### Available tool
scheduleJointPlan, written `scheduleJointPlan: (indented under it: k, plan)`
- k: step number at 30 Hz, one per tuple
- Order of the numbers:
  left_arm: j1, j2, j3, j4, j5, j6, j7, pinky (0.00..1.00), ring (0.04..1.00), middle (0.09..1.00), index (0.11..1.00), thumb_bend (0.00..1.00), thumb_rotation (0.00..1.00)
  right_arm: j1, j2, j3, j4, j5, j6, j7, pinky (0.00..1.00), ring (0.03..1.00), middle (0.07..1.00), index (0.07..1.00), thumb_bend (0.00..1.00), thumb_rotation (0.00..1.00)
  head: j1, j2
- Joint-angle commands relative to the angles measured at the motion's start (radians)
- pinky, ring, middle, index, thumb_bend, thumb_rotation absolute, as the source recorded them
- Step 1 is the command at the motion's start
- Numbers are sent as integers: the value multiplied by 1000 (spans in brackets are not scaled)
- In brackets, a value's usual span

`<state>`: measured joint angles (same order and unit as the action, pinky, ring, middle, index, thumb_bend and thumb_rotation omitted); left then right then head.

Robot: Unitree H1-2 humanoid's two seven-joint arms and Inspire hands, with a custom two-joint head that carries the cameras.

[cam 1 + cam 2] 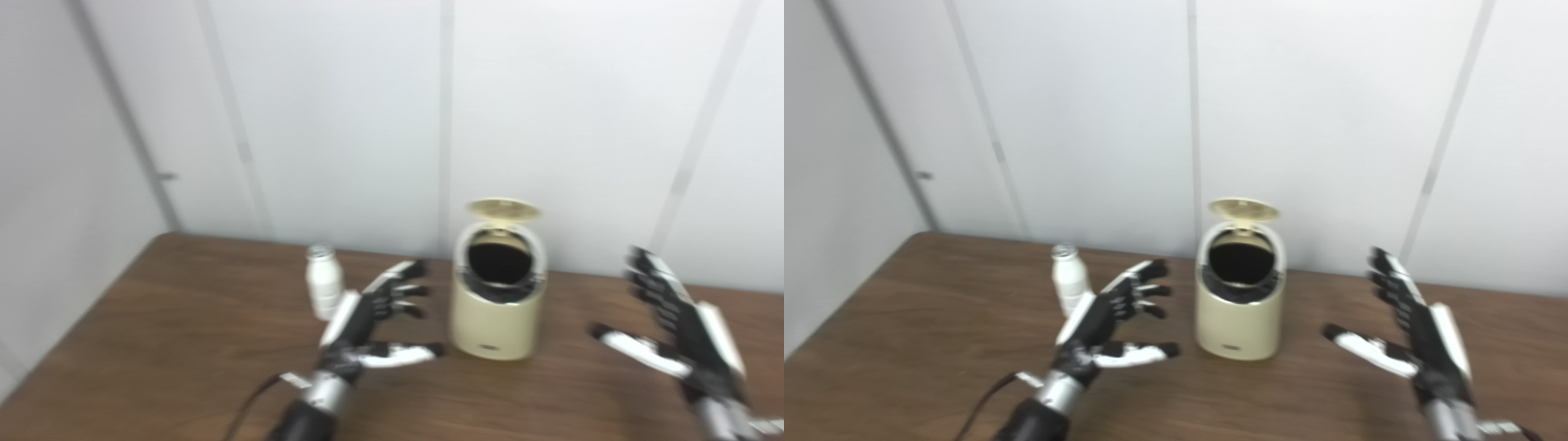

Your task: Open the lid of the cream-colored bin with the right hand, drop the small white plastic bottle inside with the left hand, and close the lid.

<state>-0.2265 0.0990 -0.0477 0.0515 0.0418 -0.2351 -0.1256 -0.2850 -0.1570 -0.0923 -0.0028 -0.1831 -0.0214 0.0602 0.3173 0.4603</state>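
One cream-colored bin (pixel 1238 312) stands near the back of the brown bench (pixel 906 343), its lid (pixel 1243 210) tipped up and back so the dark opening faces the robot. The small white plastic bottle (pixel 1069 286) stands upright on the bench to the bin's left, apart from it and untouched. Just in front of the bottle hovers the left hand (pixel 1108 331), empty, its fingers (pixel 1145 288) spread and pointing toward the bin. Well off to the bin's right, the right hand (pixel 1415 340) is likewise empty with fingers splayed, clear of both bin and lid. With the lid up, the opening step looks done, and the step in hand appears to be picking up the bottle; that next move calls for the left hand to shift back and leftward around the bottle and wrap it before carrying it over the opening. Both views are blurred, so the bottle's cap, the bin's small front mark and whatever lies inside the dark opening cannot be made out.
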Motion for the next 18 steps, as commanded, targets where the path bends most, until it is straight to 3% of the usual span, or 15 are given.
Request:
scheduleJointPlan:
  k: [1,8,13,18]
  plan:
    - [-30,-9,-2,-36,15,-13,16,642,788,875,893,754,80,-12,9,6,-47,9,-37,-25,905,896,931,927,837,277,23,-8]
    - [-2,5,26,-105,43,6,35,618,775,860,867,738,77,4,42,25,-128,22,34,-36,688,821,881,875,873,267,51,-20]
    - [48,45,69,-225,34,63,32,597,723,795,806,738,61,14,46,41,-174,10,70,-38,693,835,900,881,798,195,53,-21]
    - [80,93,135,-323,24,17,53,546,653,730,754,699,17,14,48,48,-214,0,121,-39,733,851,911,894,750,107,52,-25]
